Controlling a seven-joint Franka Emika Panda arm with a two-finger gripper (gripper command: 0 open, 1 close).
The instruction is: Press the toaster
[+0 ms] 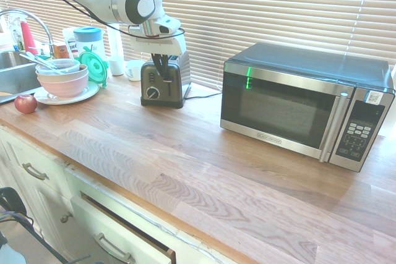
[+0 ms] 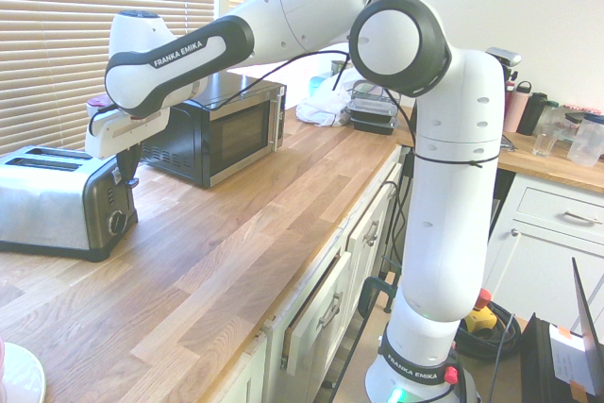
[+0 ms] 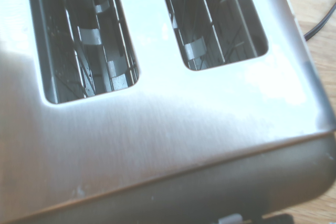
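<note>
The toaster stands at the back of the wooden counter, its end with the round dial facing the first exterior view. In the second exterior view the toaster sits at the left edge. My gripper points straight down at the toaster's control end, its dark fingers close together over the slider lever. From the other side the gripper hangs right against that end, just above the dial. The wrist view looks down on the toaster's top and its two empty slots. Whether the fingertips touch the lever is hidden.
A large microwave stands to the right of the toaster. Stacked bowls on a plate, a red apple, a green lid, a white cup and the sink lie to its left. Window blinds run behind the counter.
</note>
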